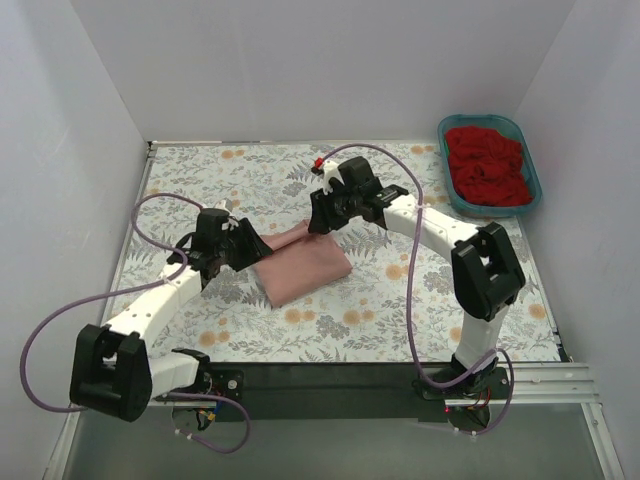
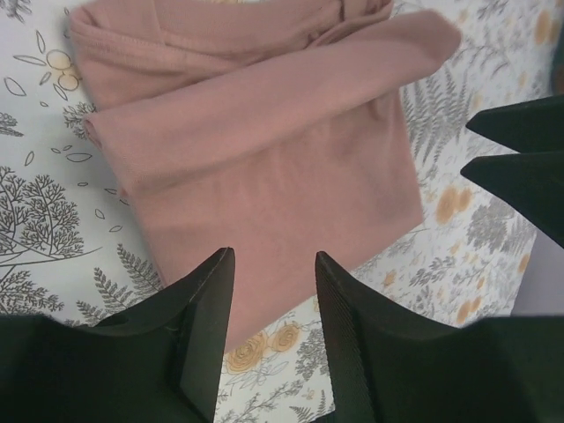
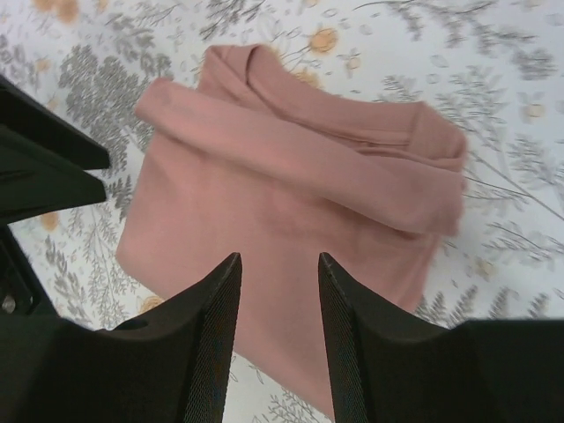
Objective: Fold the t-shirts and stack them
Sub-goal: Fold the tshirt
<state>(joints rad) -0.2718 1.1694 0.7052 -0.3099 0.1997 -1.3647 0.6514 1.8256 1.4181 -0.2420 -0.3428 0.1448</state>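
Note:
The salmon-pink t-shirt point(image 1: 303, 265) lies folded into a small rectangle on the floral cloth at the table's middle. It also shows in the left wrist view point(image 2: 264, 150) and the right wrist view point(image 3: 291, 203), with a folded band across its top. My left gripper point(image 1: 247, 248) hovers at its left edge, open and empty point(image 2: 273, 257). My right gripper point(image 1: 322, 218) hovers over its far edge, open and empty point(image 3: 278, 260). The bright red t-shirt point(image 1: 487, 165) lies crumpled in the teal tub point(image 1: 531, 170) at the far right.
The grey-and-orange floral cloth point(image 1: 390, 300) covers the table. White walls enclose the left, back and right sides. Purple cables loop from both arms. A dark strip point(image 1: 330, 385) runs along the near edge by the arm bases.

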